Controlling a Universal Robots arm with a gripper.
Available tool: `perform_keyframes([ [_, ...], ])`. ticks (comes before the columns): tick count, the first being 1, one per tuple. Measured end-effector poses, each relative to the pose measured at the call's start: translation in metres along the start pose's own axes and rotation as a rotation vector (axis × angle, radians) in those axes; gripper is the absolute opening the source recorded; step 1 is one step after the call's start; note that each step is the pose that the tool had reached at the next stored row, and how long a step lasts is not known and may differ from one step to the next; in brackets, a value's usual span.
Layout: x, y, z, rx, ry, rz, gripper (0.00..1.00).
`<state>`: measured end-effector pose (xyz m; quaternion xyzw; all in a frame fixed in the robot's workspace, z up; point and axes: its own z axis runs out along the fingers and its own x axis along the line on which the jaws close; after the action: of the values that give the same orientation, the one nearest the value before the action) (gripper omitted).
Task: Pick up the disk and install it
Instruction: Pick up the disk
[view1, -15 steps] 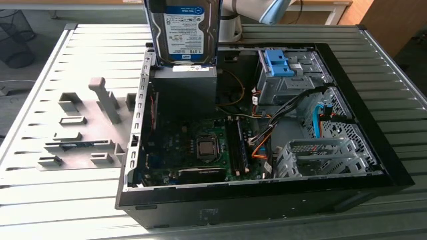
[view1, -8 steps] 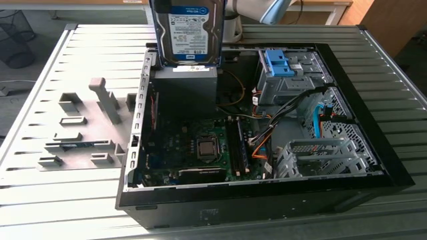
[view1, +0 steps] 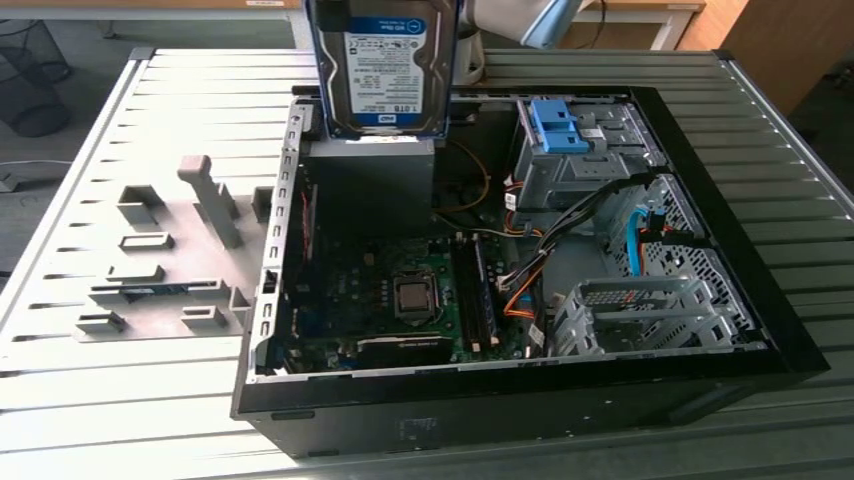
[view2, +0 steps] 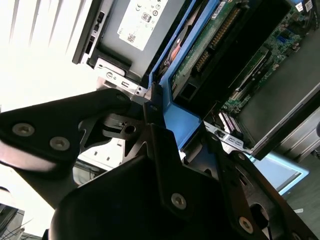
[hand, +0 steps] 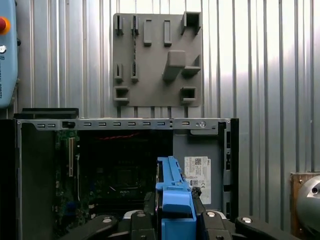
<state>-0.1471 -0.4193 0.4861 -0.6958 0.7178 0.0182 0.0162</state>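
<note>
claw (hand: 174, 210): clamped on the disk's blue carrier, one finger each side
disk (view1: 383, 70): upright, label towards the exterior view, held over the far end of the open computer case (view1: 747, 300)
bench (view1: 107, 400): carries the case and a grey fixture plate (view1: 160, 270)

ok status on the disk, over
gripper shut on the disk, by its blue carrier. disk upright above the open computer case, not in a bay. orange cables loose inside the case.

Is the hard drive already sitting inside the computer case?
No, the disk hangs upright above the open case, clamped in the claw.
</note>
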Motion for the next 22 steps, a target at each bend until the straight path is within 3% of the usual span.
perform_keyframes([
  [3,0.0049,-0.0011,-0.0001,0.0,0.0028,0.0,0.36],
  [5,0.0055,-0.0056,0.0,0.0002,0.0061,0.0,0.36],
  [14,0.0048,-0.0421,0.0013,0.0004,0.0105,0.0,0.36],
  [17,0.0086,-0.0441,0.0015,0.0003,0.0107,0.0,0.36],
  [22,0.023,-0.0446,0.0016,0.0003,0.0109,0.0,0.36],
])
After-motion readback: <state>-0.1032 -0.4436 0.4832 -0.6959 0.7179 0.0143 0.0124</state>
